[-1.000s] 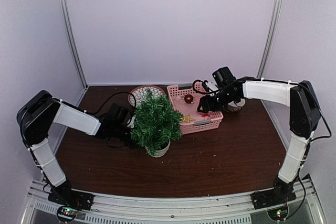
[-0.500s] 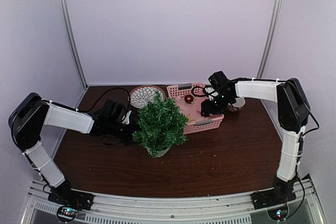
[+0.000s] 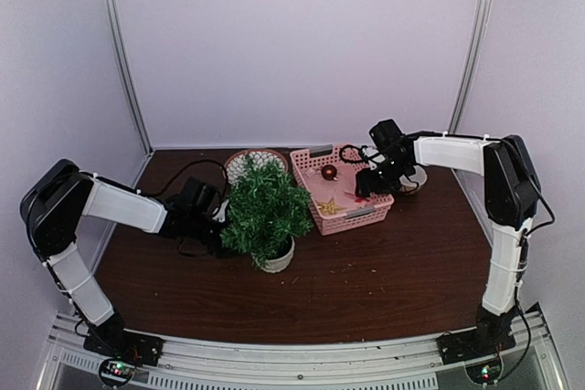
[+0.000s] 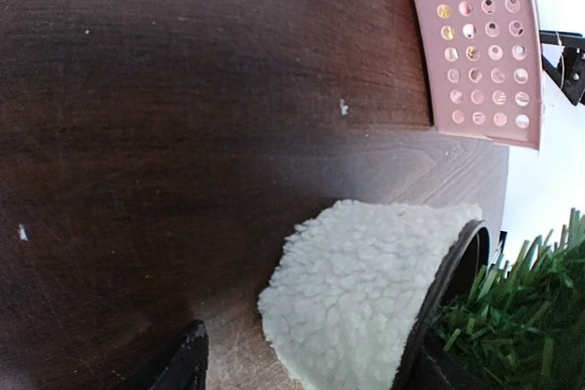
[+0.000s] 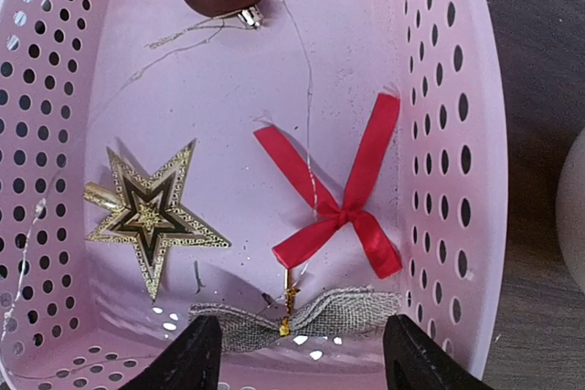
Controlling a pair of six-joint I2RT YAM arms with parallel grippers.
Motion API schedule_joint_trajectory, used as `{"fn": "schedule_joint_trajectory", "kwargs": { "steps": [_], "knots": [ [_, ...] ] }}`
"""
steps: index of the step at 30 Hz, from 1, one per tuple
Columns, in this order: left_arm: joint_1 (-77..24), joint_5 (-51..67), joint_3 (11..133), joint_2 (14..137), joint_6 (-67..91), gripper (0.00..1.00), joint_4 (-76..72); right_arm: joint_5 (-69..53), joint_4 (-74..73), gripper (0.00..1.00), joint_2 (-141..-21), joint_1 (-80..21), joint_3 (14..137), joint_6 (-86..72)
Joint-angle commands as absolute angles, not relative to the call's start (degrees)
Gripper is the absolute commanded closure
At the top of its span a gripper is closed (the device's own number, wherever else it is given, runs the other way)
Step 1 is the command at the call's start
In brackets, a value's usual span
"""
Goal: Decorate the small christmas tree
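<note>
The small christmas tree (image 3: 265, 209) has slid back toward my left pincer (image 4: 311, 353), just left of the pink basket (image 3: 355, 222). The jaws stand apart around its fleecy pot (image 4: 366, 299) with a gap on one side, so I'd call it steadied, not clamped. My right pincer (image 5: 302, 353) hangs released above the silver-grey bow (image 5: 343, 212); basket walls crowd both sides, leaving straight down as the open way.

Soft, even light is falling from overhead, leaving only faint shadows. Ahead of the left claw (image 4: 306, 367) a pale sheen is glazing the dark table (image 4: 183, 89), and the background beyond is burning out to white. Ahead of the right claw (image 5: 302, 353) the star (image 5: 151, 216) is casting a soft shadow. Both claws' tips are showing dark and blurred.
</note>
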State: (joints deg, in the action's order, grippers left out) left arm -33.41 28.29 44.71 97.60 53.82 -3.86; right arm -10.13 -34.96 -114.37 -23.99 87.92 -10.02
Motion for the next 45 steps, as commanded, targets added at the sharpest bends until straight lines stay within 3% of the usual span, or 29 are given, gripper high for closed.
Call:
{"fn": "schedule_joint_trajectory", "kwargs": {
  "steps": [1,14,25,33,41,43,45],
  "knots": [
    [-33.0,28.9,46.1,97.7,52.7,0.29,-4.8,-8.0,-36.3,0.36,-115.5,-21.7,89.8,-8.1],
    [-31.3,30.2,43.9,94.4,52.5,0.26,-5.3,-11.2,-35.9,0.36,-114.4,-13.7,91.2,-5.8],
    [-27.9,31.7,42.2,87.6,50.3,0.10,-3.4,-21.6,-31.6,0.31,-106.7,-16.9,91.0,-6.7],
    [-24.1,27.6,41.5,78.9,47.7,0.06,5.1,-20.3,-41.5,0.31,-114.3,-20.1,100.7,-4.3],
    [-23.9,17.0,46.1,69.1,40.7,0.05,17.5,-17.9,-48.9,0.41,-121.1,-21.7,105.6,-1.7],
    [-23.9,16.3,46.8,68.3,40.3,0.05,18.5,-18.2,-49.9,0.50,-122.4,-21.9,106.3,-1.4],
    [-23.9,16.1,46.9,67.9,40.1,0.06,18.8,-18.5,-50.5,0.67,-123.1,-22.0,106.6,-1.1]
  ]
}}
